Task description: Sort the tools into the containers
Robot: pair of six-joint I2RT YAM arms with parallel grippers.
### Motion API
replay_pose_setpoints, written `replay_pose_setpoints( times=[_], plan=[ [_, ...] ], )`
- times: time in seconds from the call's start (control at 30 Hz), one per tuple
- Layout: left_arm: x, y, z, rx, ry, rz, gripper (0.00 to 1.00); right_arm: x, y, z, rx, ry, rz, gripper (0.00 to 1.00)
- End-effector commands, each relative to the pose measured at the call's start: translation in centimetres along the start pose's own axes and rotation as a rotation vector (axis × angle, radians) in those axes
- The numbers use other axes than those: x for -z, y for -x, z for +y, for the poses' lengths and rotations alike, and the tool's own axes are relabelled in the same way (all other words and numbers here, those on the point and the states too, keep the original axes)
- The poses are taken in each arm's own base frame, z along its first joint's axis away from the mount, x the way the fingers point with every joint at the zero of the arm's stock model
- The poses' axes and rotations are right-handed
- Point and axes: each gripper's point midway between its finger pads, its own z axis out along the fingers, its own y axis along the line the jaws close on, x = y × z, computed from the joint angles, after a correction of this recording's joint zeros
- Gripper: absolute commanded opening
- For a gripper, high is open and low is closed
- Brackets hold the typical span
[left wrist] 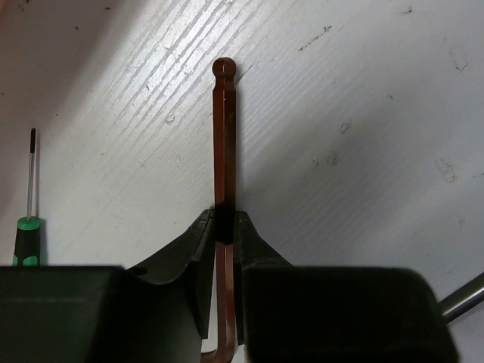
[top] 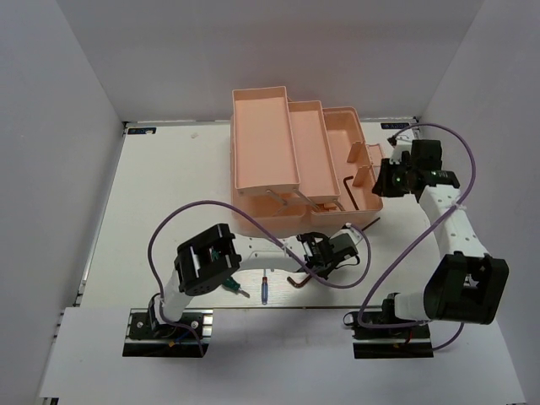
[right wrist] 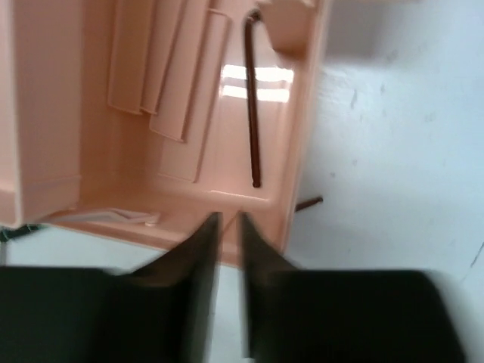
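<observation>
Copper-coloured L-shaped hex key (left wrist: 224, 136) lies on the white table (left wrist: 363, 113), its long shaft running straight out from the left gripper (left wrist: 224, 219), which is clamped on it. The translucent salmon-pink plastic toolbox (top: 266, 143) sits just beyond. The right gripper (right wrist: 228, 219), slightly parted and empty, hovers over the toolbox's end.

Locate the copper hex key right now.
In the left wrist view, the copper hex key is clamped in the left gripper over the white table. From above, it sits front-centre, just right of the blue screwdriver, nearer than the pink toolbox.
</observation>
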Motion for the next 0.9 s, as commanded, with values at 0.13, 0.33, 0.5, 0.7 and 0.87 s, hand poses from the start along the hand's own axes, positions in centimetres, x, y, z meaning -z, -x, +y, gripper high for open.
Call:
replay_pose_setpoints(
  times=[0.13, 0.33, 0.5, 0.7, 0.87],
  plan=[
    [4.8, 1.0, -1.9, -0.031, -0.138, -0.032, 0.00, 2.1, -2.5, -4.2, -0.146, -0.160, 0.003, 0.02],
    [13.0, 10.6, -2.5, 0.000, -0.295, -0.344, 0.00, 3.0, -5.0, -5.5, -0.240, -0.177, -0.006, 0.29],
    [15.6, 17.2, 1.0, 0.063, -0.173, -0.519, 0.00, 3.7, -5.4, -5.7, -0.293, -0.172, -0.063, 0.40],
    [14.2, 23.0, 5.1, 0.171, -0.091, -0.631, 0.00, 4.4, -5.8, -5.2, -0.335, -0.115, -0.090, 0.40],
    [12.9, 27.8, 6.9, 0.266, -0.140, -0.724, 0.00, 4.4, -6.2, -4.8, -0.351, -0.068, -0.095, 0.39]
  ],
)
